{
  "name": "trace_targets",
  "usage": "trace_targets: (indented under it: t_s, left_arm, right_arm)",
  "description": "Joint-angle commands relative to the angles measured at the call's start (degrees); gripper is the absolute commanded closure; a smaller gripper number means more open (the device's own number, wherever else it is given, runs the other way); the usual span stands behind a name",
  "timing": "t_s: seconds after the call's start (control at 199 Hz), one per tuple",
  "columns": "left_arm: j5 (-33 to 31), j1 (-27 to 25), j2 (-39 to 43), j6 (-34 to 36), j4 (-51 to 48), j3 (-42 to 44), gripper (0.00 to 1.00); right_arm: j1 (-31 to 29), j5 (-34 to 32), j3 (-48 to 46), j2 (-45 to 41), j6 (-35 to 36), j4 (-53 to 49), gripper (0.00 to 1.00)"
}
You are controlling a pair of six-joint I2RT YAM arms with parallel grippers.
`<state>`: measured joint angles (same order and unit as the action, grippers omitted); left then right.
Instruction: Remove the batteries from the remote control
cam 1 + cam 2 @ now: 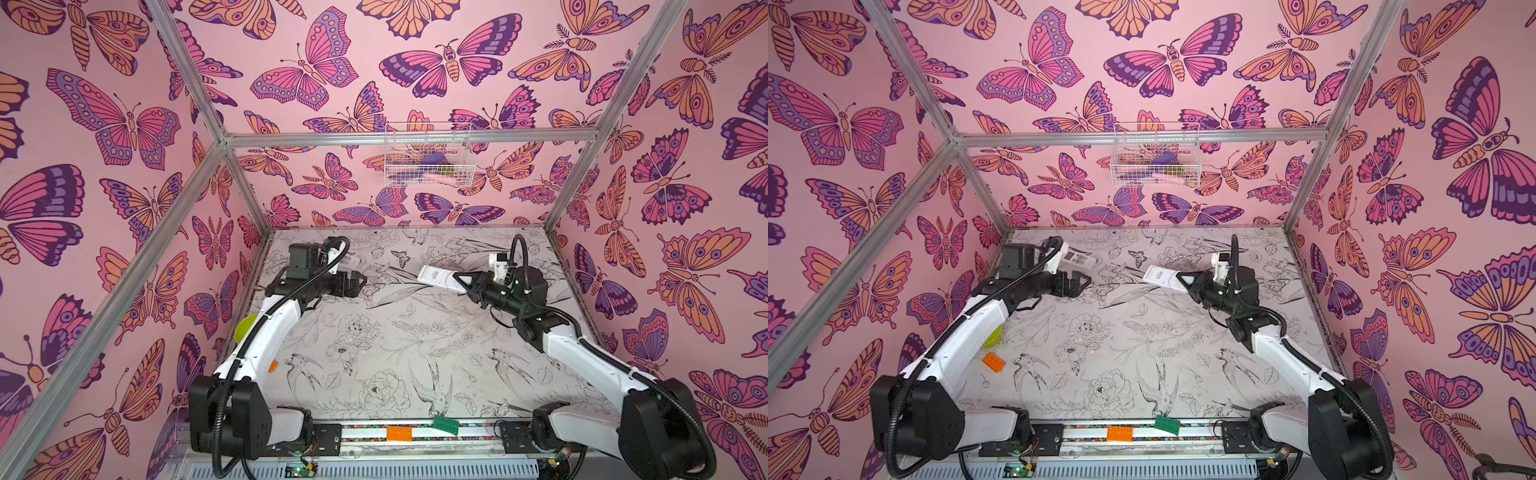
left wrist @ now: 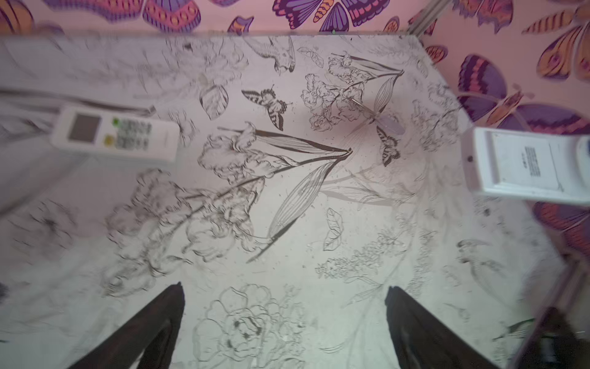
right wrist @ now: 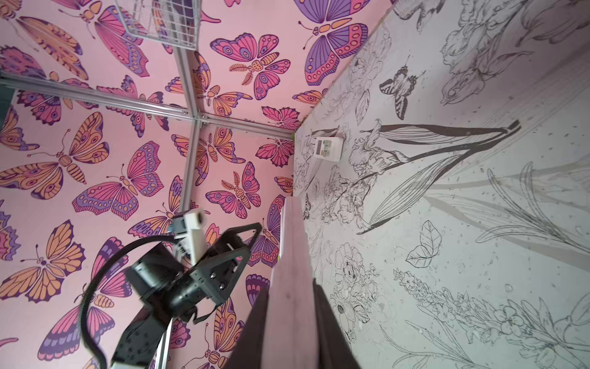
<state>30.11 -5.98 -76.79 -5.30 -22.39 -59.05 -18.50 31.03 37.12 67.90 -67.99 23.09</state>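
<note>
"What has the right gripper (image 1: 1185, 283) got?"

"One end of a white remote (image 1: 1160, 276). The jaws are closed on it, its labelled back faces up, and it points toward the left arm."

"And the left gripper (image 1: 1080, 283)?"

"Jaws spread wide, facing that remote across a gap."

"What else is on the table (image 1: 1121, 345)?"

"A second remote (image 1: 1079, 260) lies just behind the left gripper, partly hidden by the wrist. A yellow-green round thing (image 1: 994, 336) peeks from under the left arm, with an orange brick (image 1: 993, 361) near it. On the front rail (image 1: 1196, 434) sit a second orange brick (image 1: 1119, 433) and a green brick (image 1: 1167, 424). A wire basket (image 1: 1156, 160) hangs on the back wall."
</note>
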Motion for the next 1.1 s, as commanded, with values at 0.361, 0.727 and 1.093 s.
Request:
trace_targets:
  t_s: [0.361,0.727,1.093]
  left_arm:
    - [25.5,-9.3,-2.6,-27.1,26.3,10.2,0.0]
    - [23.6,-10.5,-1.0,-27.7,28.5,13.4,0.0]
    - [25.2,-10.4,-1.9,-28.5,30.3,12.6,0.03]
  right_arm:
    - [-8.8,0.0,-7.0,1.3,5.8,14.7,0.88]
    - [-9.9,3.5,-2.9,7.7,1.5,24.5,0.88]
    - [-13.2,7.9,3.6,15.1,1.3,27.2,0.89]
